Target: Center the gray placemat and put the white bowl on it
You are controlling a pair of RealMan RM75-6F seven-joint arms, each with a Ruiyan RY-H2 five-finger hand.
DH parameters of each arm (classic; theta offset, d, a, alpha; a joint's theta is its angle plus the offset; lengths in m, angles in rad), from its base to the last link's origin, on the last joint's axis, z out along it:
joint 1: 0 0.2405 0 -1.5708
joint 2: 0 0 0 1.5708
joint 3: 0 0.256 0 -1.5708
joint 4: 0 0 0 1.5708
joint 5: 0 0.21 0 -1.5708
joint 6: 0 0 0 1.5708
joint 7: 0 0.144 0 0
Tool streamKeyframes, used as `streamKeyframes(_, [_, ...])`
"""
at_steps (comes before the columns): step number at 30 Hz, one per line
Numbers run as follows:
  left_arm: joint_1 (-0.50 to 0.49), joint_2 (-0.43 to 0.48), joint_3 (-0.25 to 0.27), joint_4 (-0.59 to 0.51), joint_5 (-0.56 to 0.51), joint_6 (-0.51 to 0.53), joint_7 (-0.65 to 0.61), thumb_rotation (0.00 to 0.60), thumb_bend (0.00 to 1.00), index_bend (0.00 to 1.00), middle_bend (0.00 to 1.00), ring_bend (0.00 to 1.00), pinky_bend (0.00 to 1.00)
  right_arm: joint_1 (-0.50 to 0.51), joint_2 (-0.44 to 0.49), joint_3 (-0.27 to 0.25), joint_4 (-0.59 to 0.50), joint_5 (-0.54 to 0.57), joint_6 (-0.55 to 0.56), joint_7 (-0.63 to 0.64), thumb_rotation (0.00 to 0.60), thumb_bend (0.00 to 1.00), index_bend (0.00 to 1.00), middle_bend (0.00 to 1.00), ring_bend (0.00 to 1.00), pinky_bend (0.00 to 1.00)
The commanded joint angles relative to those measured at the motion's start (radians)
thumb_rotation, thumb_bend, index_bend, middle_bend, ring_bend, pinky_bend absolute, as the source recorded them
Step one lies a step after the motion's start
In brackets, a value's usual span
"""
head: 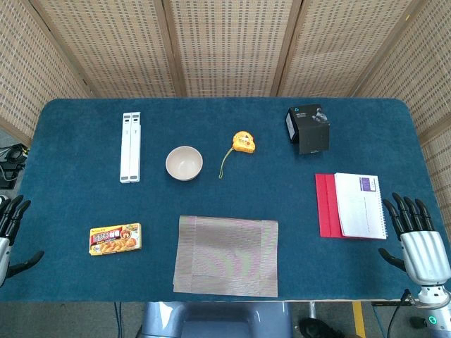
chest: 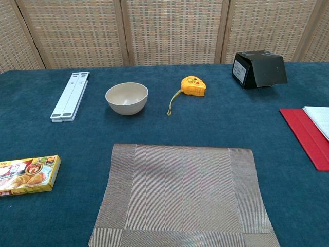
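Starting with the head view, the gray placemat (head: 226, 255) is seen lying flat at the near edge of the blue desk (head: 70, 134), roughly at the middle of its width, with its near edge reaching the desk's rim. The white bowl (head: 184, 163) stands upright beyond it, a little to the left and well apart from the mat, between a white folded stand (head: 130, 146) and a yellow tape measure (head: 244, 143). A curry box (head: 114, 239) lies left of the mat, a black box (head: 308, 129) sits far right, and a red folder (head: 325, 205) topped by a white notebook (head: 359, 205) is laid at the right. The left hand (head: 10, 227) is held off the left edge and the right hand (head: 416, 236) at the near right corner; both are empty with fingers spread, which is judged to be a waiting pose, as nothing has been touched. The mat and bowl lie between the hands, far from each.

In the chest view, neither hand is shown. The placemat (chest: 182, 195) fills the near foreground, and the bowl (chest: 126, 98) is seen empty beyond its far left corner, clear of it. The mat is judged to be dealt with first.
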Motion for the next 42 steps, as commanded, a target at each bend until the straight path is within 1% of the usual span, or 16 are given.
streamKeyframes(1, [-0.003, 0.001, -0.001, 0.000, 0.000, -0.008, -0.003, 0.600, 0.00, 0.00, 0.00, 0.00, 0.00, 0.000, 0.001, 0.001, 0.000, 0.000, -0.001, 0.000, 0.600, 0.00, 0.00, 0.00, 0.00, 0.00])
streamKeyframes(4, [-0.025, 0.005, -0.012, -0.007, -0.011, -0.042, -0.009, 0.600, 0.00, 0.00, 0.00, 0.00, 0.00, 0.001, 0.000, 0.001, 0.001, 0.002, -0.005, -0.002, 0.600, 0.00, 0.00, 0.00, 0.00, 0.00])
streamKeyframes(7, [-0.080, -0.003, -0.039, -0.009, -0.031, -0.118, 0.019, 0.600, 0.00, 0.00, 0.00, 0.00, 0.00, 0.003, 0.000, 0.006, 0.000, 0.009, -0.010, -0.006, 0.600, 0.00, 0.00, 0.00, 0.00, 0.00])
streamKeyframes(10, [-0.188, -0.014, -0.086, -0.014, -0.068, -0.266, 0.071, 0.600, 0.00, 0.00, 0.00, 0.00, 0.00, 0.007, 0.000, 0.013, -0.004, 0.021, -0.021, -0.009, 0.600, 0.00, 0.00, 0.00, 0.00, 0.00])
streamKeyframes(11, [-0.251, -0.026, -0.113, -0.011, -0.082, -0.343, 0.084, 0.600, 0.00, 0.00, 0.00, 0.00, 0.00, 0.011, 0.000, 0.016, -0.004, 0.030, -0.030, -0.012, 0.600, 0.00, 0.00, 0.00, 0.00, 0.00])
streamKeyframes(13, [-0.335, -0.057, -0.154, 0.007, -0.121, -0.446, 0.093, 0.600, 0.00, 0.00, 0.00, 0.00, 0.00, 0.016, 0.001, 0.021, -0.006, 0.043, -0.045, -0.015, 0.600, 0.00, 0.00, 0.00, 0.00, 0.00])
streamKeyframes(15, [-0.414, -0.098, -0.190, 0.044, -0.161, -0.540, 0.109, 0.600, 0.00, 0.00, 0.00, 0.00, 0.00, 0.021, 0.000, 0.027, -0.005, 0.058, -0.058, -0.019, 0.600, 0.00, 0.00, 0.00, 0.00, 0.00])
streamKeyframes(16, [-0.474, -0.135, -0.212, 0.085, -0.175, -0.599, 0.133, 0.600, 0.00, 0.00, 0.00, 0.00, 0.00, 0.024, -0.003, 0.031, -0.001, 0.071, -0.068, -0.023, 0.600, 0.00, 0.00, 0.00, 0.00, 0.00])
streamKeyframes(20, [-0.643, -0.280, -0.261, 0.255, -0.224, -0.750, 0.196, 0.600, 0.00, 0.00, 0.00, 0.00, 0.00, 0.033, -0.012, 0.043, 0.018, 0.117, -0.107, -0.030, 0.600, 0.00, 0.00, 0.00, 0.00, 0.00])
streamKeyframes(24, [-0.758, -0.393, -0.275, 0.400, -0.253, -0.848, 0.213, 0.600, 0.00, 0.04, 0.00, 0.00, 0.00, 0.041, -0.017, 0.055, 0.041, 0.158, -0.140, -0.024, 0.600, 0.00, 0.00, 0.00, 0.00, 0.00])
streamKeyframes(28, [-0.851, -0.491, -0.276, 0.532, -0.281, -0.927, 0.242, 0.600, 0.07, 0.10, 0.00, 0.00, 0.00, 0.046, -0.021, 0.064, 0.059, 0.188, -0.161, -0.026, 0.600, 0.00, 0.00, 0.00, 0.00, 0.00])
streamKeyframes(31, [-0.891, -0.537, -0.264, 0.588, -0.292, -0.964, 0.264, 0.600, 0.09, 0.13, 0.00, 0.00, 0.00, 0.047, -0.023, 0.067, 0.065, 0.196, -0.164, -0.028, 0.600, 0.00, 0.00, 0.00, 0.00, 0.00])
streamKeyframes(36, [-0.942, -0.602, -0.246, 0.672, -0.311, -1.002, 0.284, 0.600, 0.18, 0.27, 0.00, 0.00, 0.00, 0.046, -0.026, 0.065, 0.073, 0.204, -0.170, -0.028, 0.600, 0.00, 0.00, 0.00, 0.00, 0.00])
streamKeyframes(39, [-0.965, -0.638, -0.238, 0.715, -0.326, -1.018, 0.299, 0.600, 0.20, 0.30, 0.00, 0.00, 0.00, 0.046, -0.026, 0.066, 0.075, 0.205, -0.170, -0.027, 0.600, 0.00, 0.00, 0.00, 0.00, 0.00])
streamKeyframes(41, [-0.976, -0.658, -0.235, 0.738, -0.336, -1.023, 0.312, 0.600, 0.25, 0.33, 0.00, 0.00, 0.00, 0.046, -0.025, 0.065, 0.074, 0.203, -0.169, -0.026, 0.600, 0.00, 0.00, 0.00, 0.00, 0.00])
streamKeyframes(42, [-0.981, -0.669, -0.233, 0.750, -0.343, -1.024, 0.319, 0.600, 0.29, 0.35, 0.00, 0.00, 0.00, 0.046, -0.025, 0.065, 0.074, 0.202, -0.167, -0.026, 0.600, 0.00, 0.00, 0.00, 0.00, 0.00])
